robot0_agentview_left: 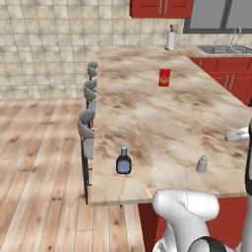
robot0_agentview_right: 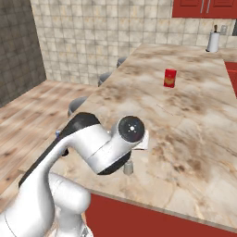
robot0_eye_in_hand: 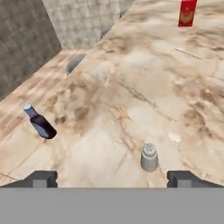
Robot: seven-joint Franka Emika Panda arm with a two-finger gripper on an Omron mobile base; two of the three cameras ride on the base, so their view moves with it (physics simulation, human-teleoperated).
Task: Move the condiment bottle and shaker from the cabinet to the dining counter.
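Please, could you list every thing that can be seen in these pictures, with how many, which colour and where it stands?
condiment bottle: one, dark navy with pale cap, upright on the dining counter near its stool-side edge
shaker: one, grey, upright on the same counter, apart from the bottle, toward the arm's side
dining counter: one, beige-brown marble top, red sides
red box: one, red, standing farther along the counter
stools: three seen, grey, along the counter's edge
paper-towel roll: one, white, at the far end by the wall
sink: one, grey, with faucet, on the far worktop
cabinet: red, on the wall
gripper: one, dark tips, open, holding nothing, above the counter just short of the shaker
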